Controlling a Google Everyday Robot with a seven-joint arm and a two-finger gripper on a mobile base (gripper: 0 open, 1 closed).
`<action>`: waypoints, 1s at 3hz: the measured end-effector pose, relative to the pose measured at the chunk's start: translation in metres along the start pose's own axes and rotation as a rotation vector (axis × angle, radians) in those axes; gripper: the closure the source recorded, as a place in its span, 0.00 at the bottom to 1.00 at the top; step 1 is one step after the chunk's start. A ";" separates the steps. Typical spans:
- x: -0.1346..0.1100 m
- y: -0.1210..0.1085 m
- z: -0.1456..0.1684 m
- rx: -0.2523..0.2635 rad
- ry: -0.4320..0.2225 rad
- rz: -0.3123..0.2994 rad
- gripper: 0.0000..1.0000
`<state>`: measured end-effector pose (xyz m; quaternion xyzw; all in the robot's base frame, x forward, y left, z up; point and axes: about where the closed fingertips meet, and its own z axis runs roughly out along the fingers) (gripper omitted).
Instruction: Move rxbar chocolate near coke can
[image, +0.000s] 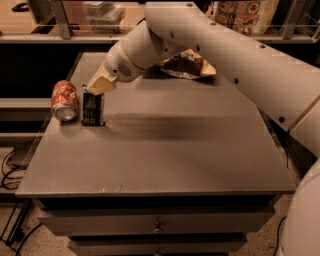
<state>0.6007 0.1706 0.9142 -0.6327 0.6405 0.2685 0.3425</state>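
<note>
The coke can (65, 100) lies on its side near the table's left edge, silver top facing the front. The rxbar chocolate (93, 109), a flat black bar, sits just right of the can, almost touching it, with its long side standing upright. My gripper (98, 87) reaches in from the upper right. Its beige fingers are opening at the bar's top end, low over the table. The bar's bottom end looks to rest on the tabletop (165, 150).
A crinkled yellow-and-brown chip bag (188, 64) lies at the back of the table, partly behind my arm. A shelf with packaged goods (245, 15) runs behind the table. Drawers (158, 225) are below the front edge.
</note>
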 end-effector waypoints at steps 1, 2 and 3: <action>0.016 -0.011 0.010 0.036 0.061 0.017 0.16; 0.027 -0.017 0.018 0.014 0.070 0.039 0.00; 0.028 -0.017 0.019 0.013 0.070 0.040 0.00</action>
